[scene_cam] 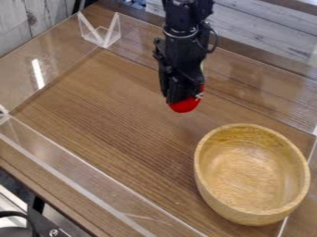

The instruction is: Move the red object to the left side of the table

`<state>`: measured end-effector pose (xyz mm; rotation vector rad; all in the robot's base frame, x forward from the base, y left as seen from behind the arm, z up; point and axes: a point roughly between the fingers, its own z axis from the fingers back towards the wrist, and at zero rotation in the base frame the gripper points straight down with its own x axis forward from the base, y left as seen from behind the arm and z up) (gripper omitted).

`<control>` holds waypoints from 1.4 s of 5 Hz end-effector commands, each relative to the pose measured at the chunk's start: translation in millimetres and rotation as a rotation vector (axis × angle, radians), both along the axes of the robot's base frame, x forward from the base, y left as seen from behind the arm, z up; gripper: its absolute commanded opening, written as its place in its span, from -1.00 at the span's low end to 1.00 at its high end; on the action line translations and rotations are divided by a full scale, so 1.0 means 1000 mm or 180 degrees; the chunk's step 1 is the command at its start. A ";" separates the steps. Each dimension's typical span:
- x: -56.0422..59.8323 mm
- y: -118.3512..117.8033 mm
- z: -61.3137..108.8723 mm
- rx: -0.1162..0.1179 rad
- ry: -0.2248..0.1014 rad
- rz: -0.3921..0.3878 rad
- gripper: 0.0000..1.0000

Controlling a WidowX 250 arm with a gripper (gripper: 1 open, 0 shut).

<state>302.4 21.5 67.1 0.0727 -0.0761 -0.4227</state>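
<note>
The red object is a small bright red ball hanging just under my black gripper, whose fingers are shut on it. It is held a little above the brown wood-grain table, near the middle toward the back. Only the ball's lower half shows; the fingers cover its top. The arm comes down from the top edge of the view.
A large light wooden bowl sits at the front right. Clear acrylic walls border the table, with a folded clear piece at the back left. Open tabletop stretches to the left of the gripper.
</note>
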 end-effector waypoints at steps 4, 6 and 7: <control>0.009 -0.007 0.026 0.0012 -0.0336 -0.0053 -1.00; 0.019 -0.004 0.047 0.0005 -0.0373 0.0044 -1.00; 0.017 -0.014 0.045 -0.0031 -0.0359 -0.0203 -1.00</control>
